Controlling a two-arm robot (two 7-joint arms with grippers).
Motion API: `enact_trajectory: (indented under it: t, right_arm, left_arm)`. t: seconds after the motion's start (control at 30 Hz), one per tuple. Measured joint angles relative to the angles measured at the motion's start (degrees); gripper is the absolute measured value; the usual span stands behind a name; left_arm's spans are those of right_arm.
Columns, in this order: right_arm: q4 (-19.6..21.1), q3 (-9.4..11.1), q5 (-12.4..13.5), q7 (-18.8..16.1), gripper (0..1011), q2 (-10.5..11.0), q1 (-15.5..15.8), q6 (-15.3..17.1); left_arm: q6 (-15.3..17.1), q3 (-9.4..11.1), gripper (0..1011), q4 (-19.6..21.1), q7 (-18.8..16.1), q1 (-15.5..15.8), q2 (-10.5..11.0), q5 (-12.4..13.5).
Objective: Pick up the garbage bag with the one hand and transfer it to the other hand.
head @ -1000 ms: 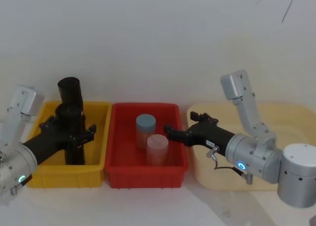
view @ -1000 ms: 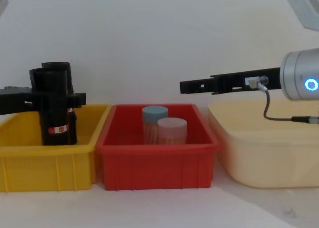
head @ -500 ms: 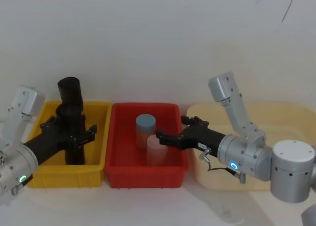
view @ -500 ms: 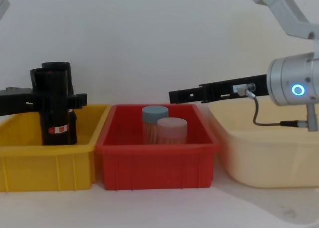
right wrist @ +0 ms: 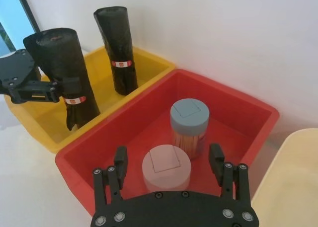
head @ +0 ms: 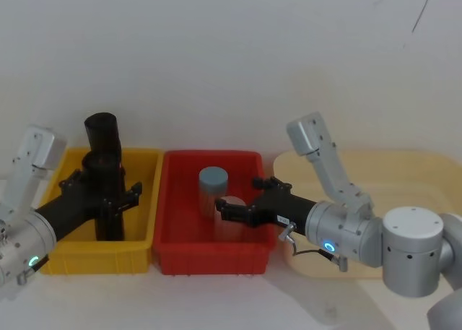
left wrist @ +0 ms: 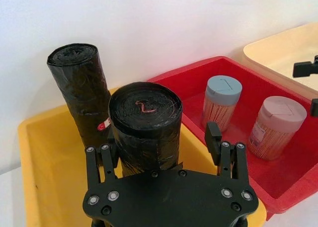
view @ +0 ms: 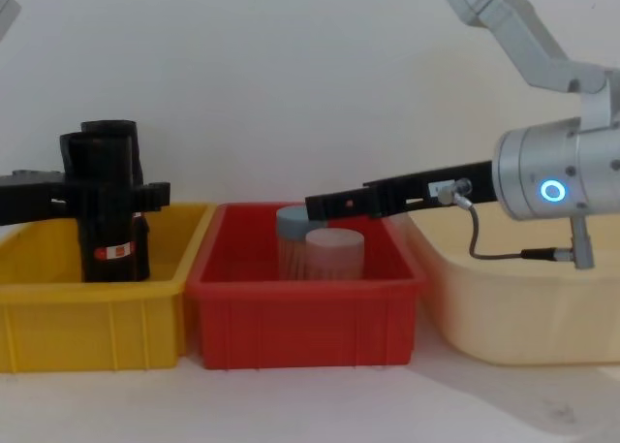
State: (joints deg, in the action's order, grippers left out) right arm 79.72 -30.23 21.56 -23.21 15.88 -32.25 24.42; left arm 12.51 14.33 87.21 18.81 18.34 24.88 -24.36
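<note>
Left gripper (head: 102, 187) reaches into the yellow bin (head: 94, 261) with its fingers spread to either side of the garbage bag (left wrist: 145, 117). The left wrist view shows a strip of yellow between the roll and one finger, so it is not clamped. That bag stands upright roughly midway along the bin, its top well above the rim. One second roll (left wrist: 79, 88) of the same black stands behind it, toward the white wall (head: 231, 55), and the right wrist view shows a gap between the two. The bin floor on the side away from the red bin (head: 216, 261) lies bare, and open air is above both rolls. Right gripper (right wrist: 169, 161), fingers apart, hovers over the red bin just above the pink-lidded jar (right wrist: 166, 173); the blue-lidded jar (right wrist: 189, 115) stands beside that jar, toward the wall. The red bin's half nearer the yellow bin is open floor. Count: two rolls, two jars and three containers, the third a cream tub (view: 504, 307) on the right.
</note>
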Motion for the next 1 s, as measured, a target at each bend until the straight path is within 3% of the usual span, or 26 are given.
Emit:
enact_trajectory:
  t: [1.0]
  right_arm:
    - [-7.52,-2.37,-2.32,-1.53,1001,-2.16,-2.65,-2.06]
  left_arm:
    - [0.0,0.0,1001,-0.04,-0.01,0.03,0.0,0.0]
